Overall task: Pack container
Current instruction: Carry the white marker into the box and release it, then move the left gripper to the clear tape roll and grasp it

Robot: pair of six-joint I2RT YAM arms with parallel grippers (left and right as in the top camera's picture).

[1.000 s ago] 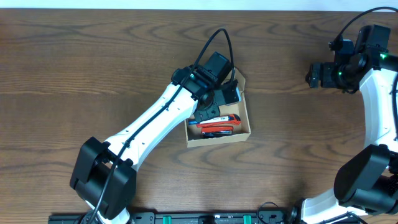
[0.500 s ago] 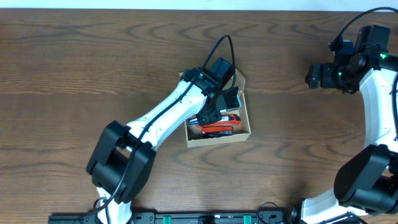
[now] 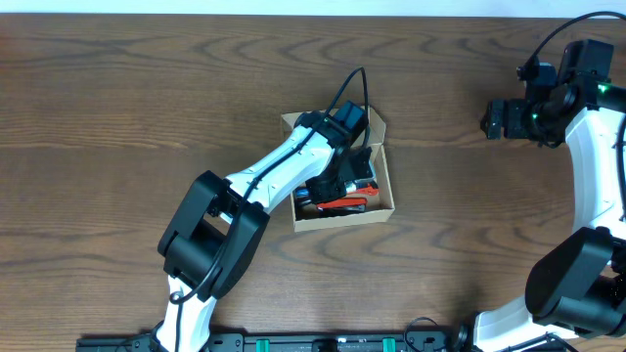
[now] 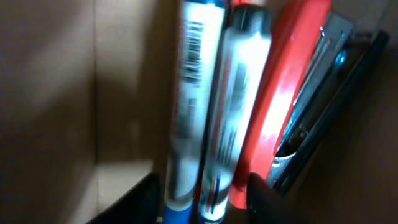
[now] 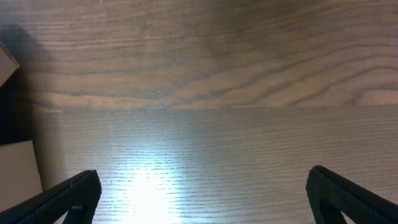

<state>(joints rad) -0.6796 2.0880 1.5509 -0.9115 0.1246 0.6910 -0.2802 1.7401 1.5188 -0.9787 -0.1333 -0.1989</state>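
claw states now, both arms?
Left claw: open, straddling two pens lying in the container; no clear grip.
Right claw: open, holding nothing, over the table.

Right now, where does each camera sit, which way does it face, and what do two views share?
Overhead: above the table, facing down; both arms, left gripper in container.
Left wrist: inside container, facing pens and red stapler; fingertips at bottom.
Right wrist: facing bare table; open fingertips in bottom corners.
Shared: overhead and left wrist show the stapler.
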